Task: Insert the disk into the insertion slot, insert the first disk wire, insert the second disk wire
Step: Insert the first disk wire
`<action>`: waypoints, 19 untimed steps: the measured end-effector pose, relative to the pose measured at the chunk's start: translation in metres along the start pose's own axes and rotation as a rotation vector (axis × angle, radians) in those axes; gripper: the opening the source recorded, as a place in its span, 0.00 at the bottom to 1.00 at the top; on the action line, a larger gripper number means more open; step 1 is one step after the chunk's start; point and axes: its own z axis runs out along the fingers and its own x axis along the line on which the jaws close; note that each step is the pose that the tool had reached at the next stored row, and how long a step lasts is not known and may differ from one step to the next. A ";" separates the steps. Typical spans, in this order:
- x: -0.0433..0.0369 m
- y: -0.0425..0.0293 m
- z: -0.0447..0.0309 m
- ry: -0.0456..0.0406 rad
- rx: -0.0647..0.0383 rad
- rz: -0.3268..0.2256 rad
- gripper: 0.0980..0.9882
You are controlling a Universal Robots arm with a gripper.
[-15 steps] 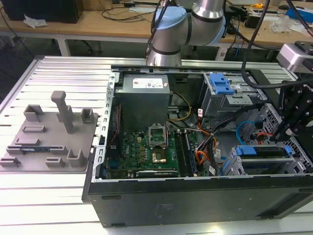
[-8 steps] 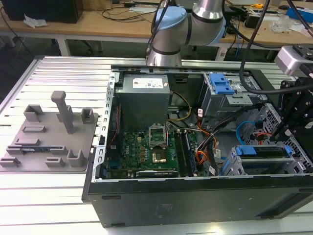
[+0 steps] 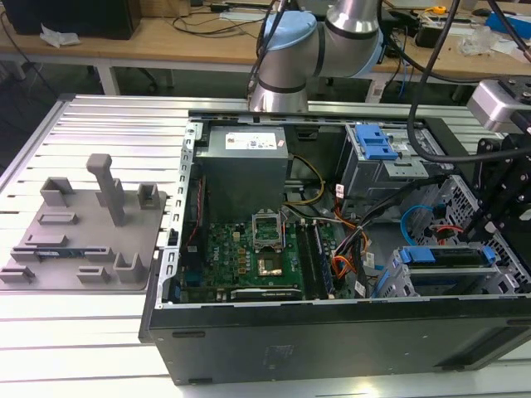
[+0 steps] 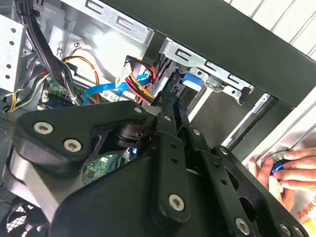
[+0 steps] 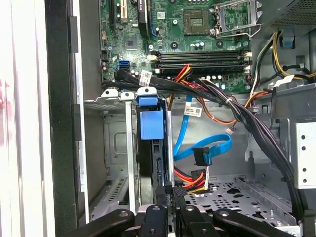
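First wrist view: first disk wire point(image 5: 195, 177), orange-red-yellow strands with dark plug, is being pinched by closed gripper point(image 5: 174, 191) beside blue-framed disk point(image 5: 150, 123).

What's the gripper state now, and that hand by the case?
Gripper: closed, apparently on the plug of the first disk wire.
Person's hand: fingers on a small blue round part; whether it grips cannot be told.

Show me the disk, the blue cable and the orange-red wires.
Disk point(image 5: 150, 123), first wrist view, blue caddy tab.
Blue cable point(image 5: 217, 144), first wrist view, flat stretch by its plug.
Orange-red wires point(image 5: 191, 176), first wrist view, strands near the plug.
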 end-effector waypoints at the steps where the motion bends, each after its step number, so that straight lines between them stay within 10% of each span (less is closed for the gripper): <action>1: 0.0002 0.0000 0.0001 0.0000 0.001 0.001 0.07; 19: 0.0006 0.0006 0.0035 0.0008 0.004 0.007 0.07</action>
